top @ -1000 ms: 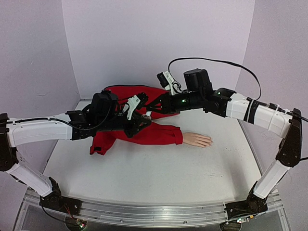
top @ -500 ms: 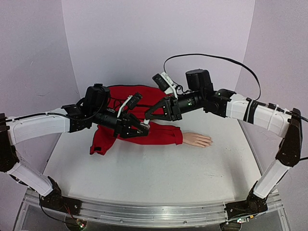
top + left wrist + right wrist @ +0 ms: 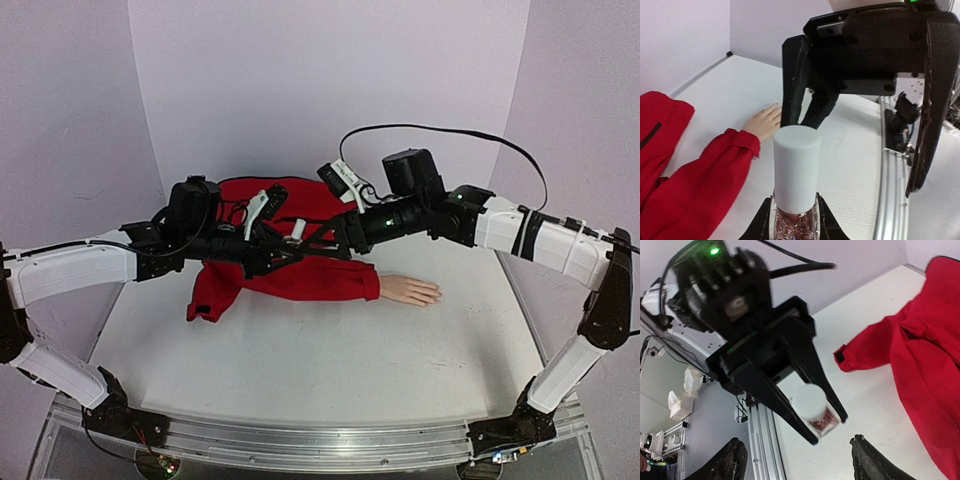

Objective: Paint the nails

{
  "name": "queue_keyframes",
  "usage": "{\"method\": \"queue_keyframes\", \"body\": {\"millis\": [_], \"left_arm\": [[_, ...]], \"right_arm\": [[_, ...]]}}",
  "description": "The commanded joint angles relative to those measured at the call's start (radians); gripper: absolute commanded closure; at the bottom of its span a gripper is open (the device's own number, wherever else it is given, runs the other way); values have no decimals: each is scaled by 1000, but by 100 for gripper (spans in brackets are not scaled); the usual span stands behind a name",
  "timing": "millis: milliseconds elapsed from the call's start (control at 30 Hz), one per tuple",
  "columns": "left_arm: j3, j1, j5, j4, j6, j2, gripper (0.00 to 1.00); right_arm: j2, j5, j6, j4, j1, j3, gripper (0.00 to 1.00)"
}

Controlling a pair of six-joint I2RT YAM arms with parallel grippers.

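The pale mannequin hand (image 3: 410, 290) lies flat on the table, its arm in a red sleeve (image 3: 320, 280); its nails are too small to make out. The hand (image 3: 763, 122) also shows in the left wrist view. My left gripper (image 3: 283, 245) (image 3: 794, 222) is shut on the glass body of a small glitter bottle (image 3: 794, 225) with a white cap (image 3: 796, 167) (image 3: 295, 231), held above the sleeve. My right gripper (image 3: 322, 238) (image 3: 797, 465) faces it, open, its fingers (image 3: 792, 80) either side of the cap's line without touching it. The bottle (image 3: 816, 407) sits just beyond its fingertips.
A red garment (image 3: 260, 200) (image 3: 925, 340) is heaped at the back of the white table (image 3: 320, 360), under both arms. Purple walls close in the back and sides. An aluminium rail (image 3: 300, 440) runs along the near edge.
The right gripper has opened wide at the bottle's cap. The left arm has raised the bottle and turned it towards the right gripper.
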Motion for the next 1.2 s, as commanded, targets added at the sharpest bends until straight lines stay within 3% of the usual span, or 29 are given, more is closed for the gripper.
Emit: {"method": "queue_keyframes", "body": {"millis": [0, 167, 433, 600, 800, 967, 1167], "left_arm": [[-3, -24, -236, 69, 108, -36, 100], [-3, -51, -262, 65, 142, -21, 100], [6, -90, -299, 48, 182, -4, 100], [11, -101, -313, 37, 190, -1, 100], [19, -108, -316, 26, 184, 3, 100], [26, -108, -318, 22, 180, 9, 100], [29, -108, -315, 21, 175, 10, 100]], "right_arm": [[-52, 172, 135, -75, 2, 45, 26], [-4, 143, 207, -100, 3, 101, 28], [78, 127, 212, -165, 7, 199, 41], [98, 120, 197, -181, 8, 230, 60], [107, 101, 179, -185, 16, 239, 75], [106, 101, 171, -187, 18, 231, 69], [116, 90, 166, -186, 19, 231, 74]]}}
